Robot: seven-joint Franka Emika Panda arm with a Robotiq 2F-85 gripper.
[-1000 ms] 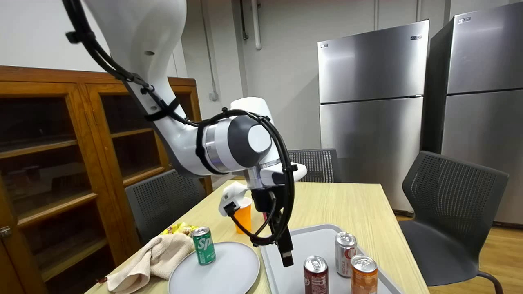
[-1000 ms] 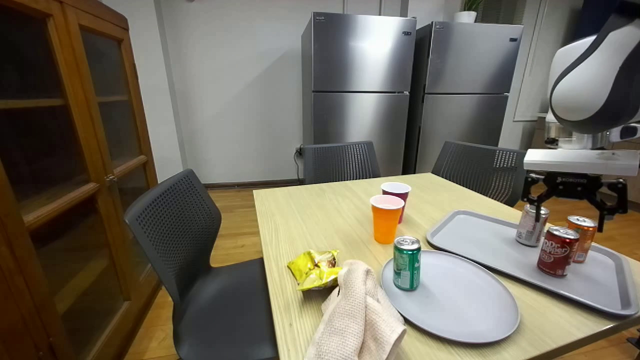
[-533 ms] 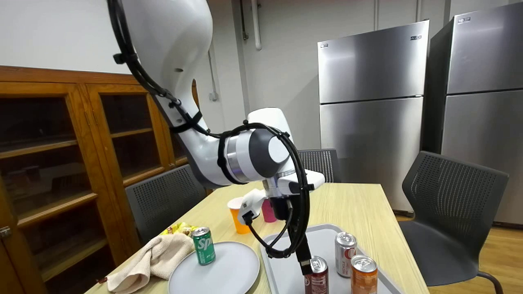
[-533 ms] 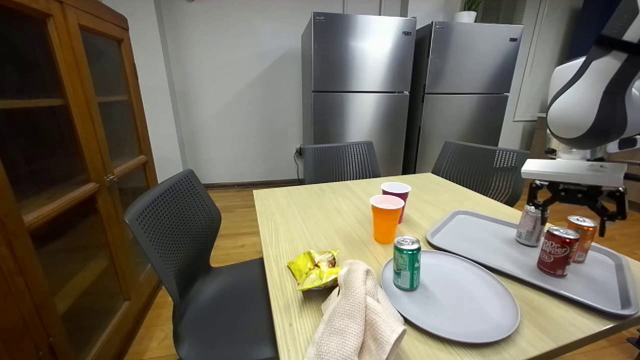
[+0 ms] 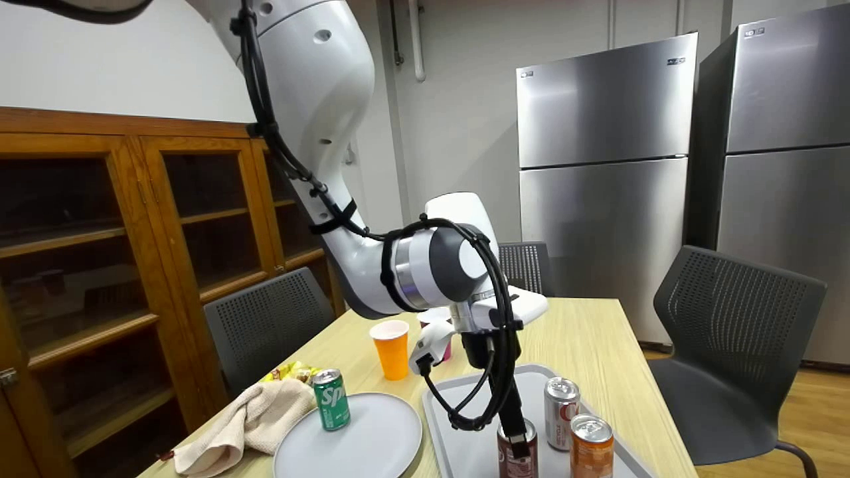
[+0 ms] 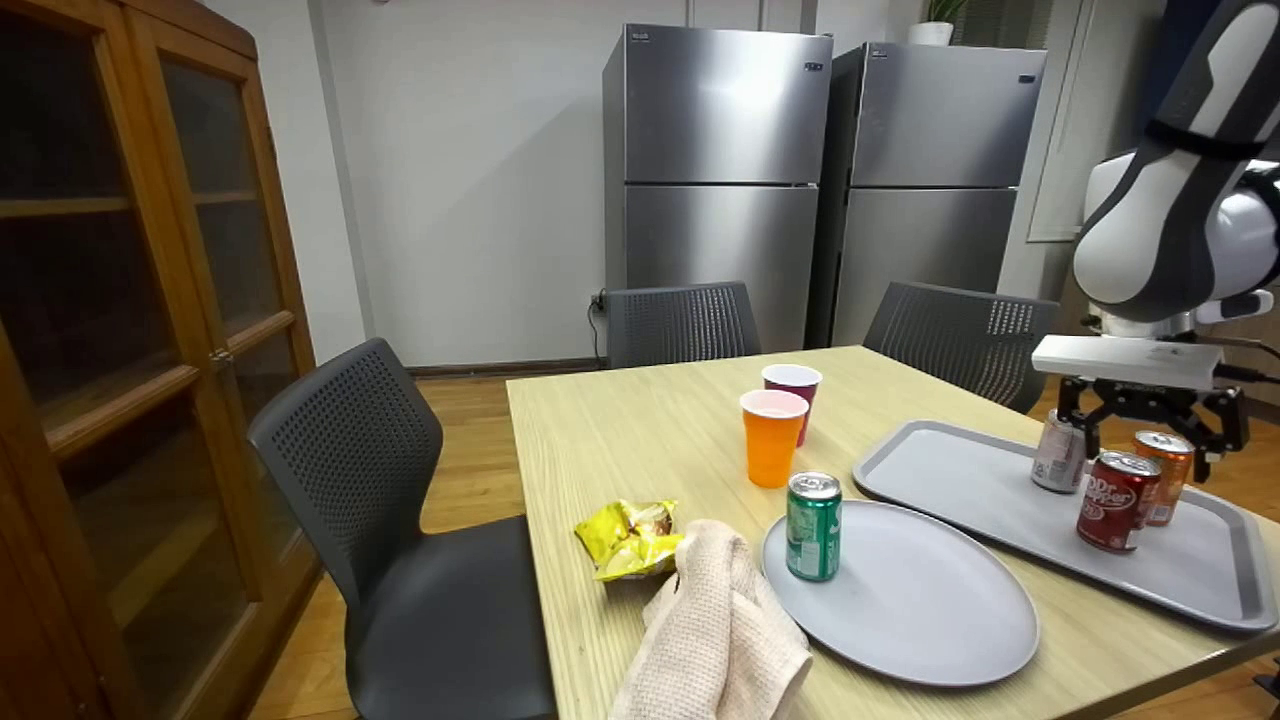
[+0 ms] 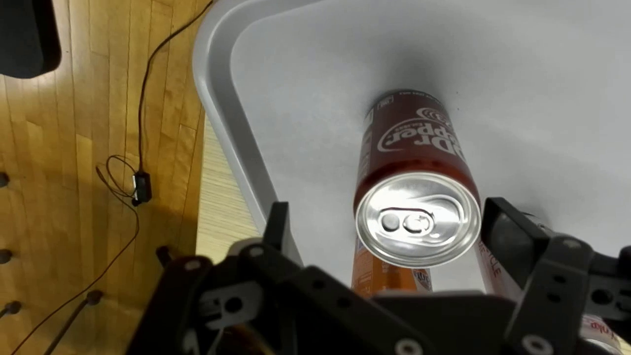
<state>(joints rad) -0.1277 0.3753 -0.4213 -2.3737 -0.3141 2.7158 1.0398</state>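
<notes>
One Dr Pepper can [image 7: 415, 172] upright on tray [image 7: 213, 74], nearer one short edge; end effector [image 7: 388, 220] wide, nothing gripped, probably spread to clear can's girth; fingers [image 7: 505, 227] flank it, contact unclear; orange can [image 5: 592, 446], silver can [image 5: 562, 413] near.

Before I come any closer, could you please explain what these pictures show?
You see a white robot arm; its black tool grasps things. The two wide pictures come from outside cameras, the close-up from one on the wrist. On the table, a grey tray bears a Dr Pepper can, an orange can and a silver can; a plate bears a green can. There are also two cups, a towel and a yellow packet. The jaws stand open astride the Dr Pepper can; nothing looks held.
</notes>
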